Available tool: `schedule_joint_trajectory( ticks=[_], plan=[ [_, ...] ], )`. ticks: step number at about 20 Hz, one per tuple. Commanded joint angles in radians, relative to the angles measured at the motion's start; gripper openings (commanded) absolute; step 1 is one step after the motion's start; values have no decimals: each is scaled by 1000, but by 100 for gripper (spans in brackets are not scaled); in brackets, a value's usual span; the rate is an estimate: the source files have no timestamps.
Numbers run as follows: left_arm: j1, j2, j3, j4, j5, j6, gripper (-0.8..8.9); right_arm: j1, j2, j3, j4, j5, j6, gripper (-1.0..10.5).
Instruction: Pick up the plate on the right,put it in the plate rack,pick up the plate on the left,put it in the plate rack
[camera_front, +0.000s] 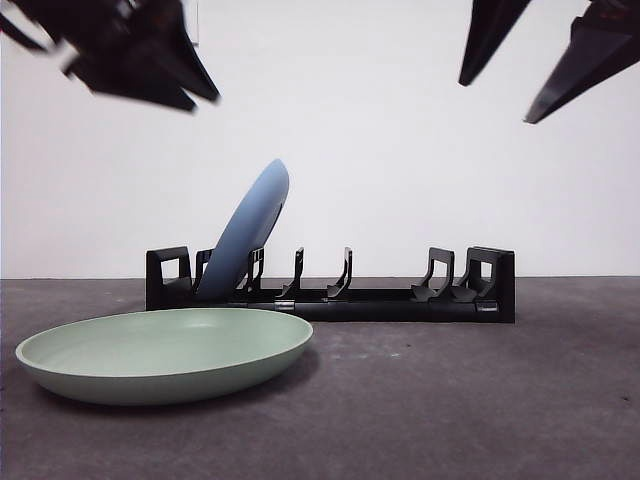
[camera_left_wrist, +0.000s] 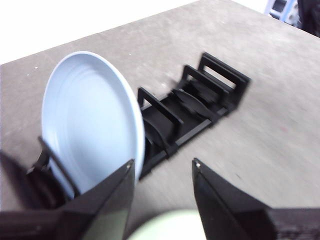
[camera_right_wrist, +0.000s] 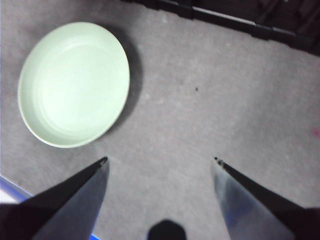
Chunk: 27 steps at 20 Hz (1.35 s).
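Blue plate (camera_front: 245, 232) leans in an end slot of the plate rack (camera_front: 400, 300), propped by the dividers. Green plate (camera_front: 165, 352) lies flat on the table (camera_front: 480, 400) in front, unracked. Left gripper (camera_left_wrist: 162, 175) hovers above it, jaws apart, empty; right gripper (camera_right_wrist: 160, 165) waits high, also spread.

We see a long black plate rack (camera_front: 330, 285) standing on the gray table (camera_front: 450, 400), in front of a white wall (camera_front: 400, 150). A blue plate (camera_front: 245, 232) stands in the rack near its left end, and it leans to the right. A pale green plate (camera_front: 165, 353) lies flat on the table, in front of the rack and to the left. High in the left corner we see one gripper (camera_front: 140, 60), blurred. In the right corner the other gripper (camera_front: 500, 100) shows two dark jaws held apart.
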Motion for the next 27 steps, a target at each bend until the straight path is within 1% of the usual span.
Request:
schedule_joint_trajectory(
  ticks=[1,4,7,8,9,11,13,17,19,27],
  plan=[
    [0,-110,4,-129,3,48,194,6,10,-12,37,-29,11,345],
    [0,-225,33,-319,3,61,194,19,39,-12,79,-53,28,346],
    [0,-370,78,-516,3,90,196,58,115,-12,131,-57,38,346],
    [-1,-408,98,-574,3,96,212,74,150,-12,149,-57,38,346],
    [-1,-439,122,-631,3,96,283,89,187,-12,167,-57,43,347],
    [-1,-490,166,-732,3,96,462,119,264,-12,207,-58,60,347],
    [-1,-523,205,-814,3,96,480,149,338,-12,251,-57,65,347],
    [-1,-550,255,-921,4,100,480,186,459,-12,349,-56,100,347],
    [-1,-553,258,-947,30,100,480,192,502,-12,385,-58,122,347],
    [-3,-551,258,-951,56,104,480,197,575,-11,431,-58,143,346]
  ],
)
